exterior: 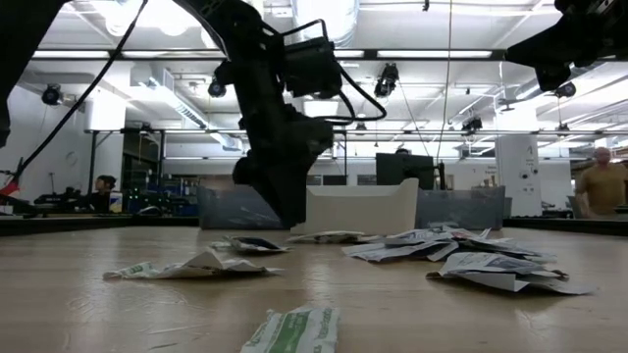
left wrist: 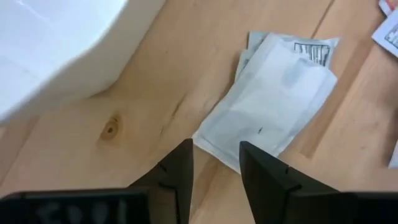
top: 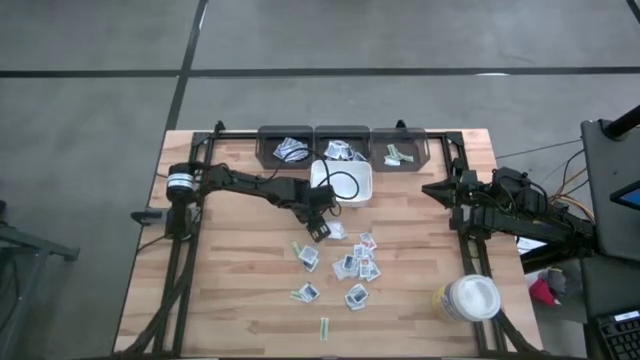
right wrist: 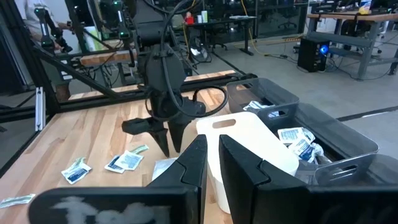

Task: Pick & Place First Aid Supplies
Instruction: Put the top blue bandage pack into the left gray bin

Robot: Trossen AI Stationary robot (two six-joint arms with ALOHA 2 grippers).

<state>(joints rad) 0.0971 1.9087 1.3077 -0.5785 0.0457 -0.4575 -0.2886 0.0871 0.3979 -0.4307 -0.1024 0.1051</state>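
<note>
So you're at the pick step: left gripper (left wrist: 214,171) is poised right over the white packet (left wrist: 273,99), nothing grabbed yet.

Its fingers (left wrist: 177,174) stand parted and empty, straddling the packet's near corner on the worktop (left wrist: 149,106), just beside the white tray (top: 342,183). Next move, I'd say, is drop straight down and pinch that corner. The packet is thin, flat, papery and slightly crinkled, and it looks like it lies on top of a second one, so you may lift two or slide it on the smooth wood grain. The other first aid supplies (top: 350,265) lie loosely spread mid-worktop: small flat sachets plus a few narrow strips. Three dark bins (top: 343,146) at the far edge already hold some. The right gripper (right wrist: 211,165) waits off to the right side, fingers nearly closed on nothing.
</note>
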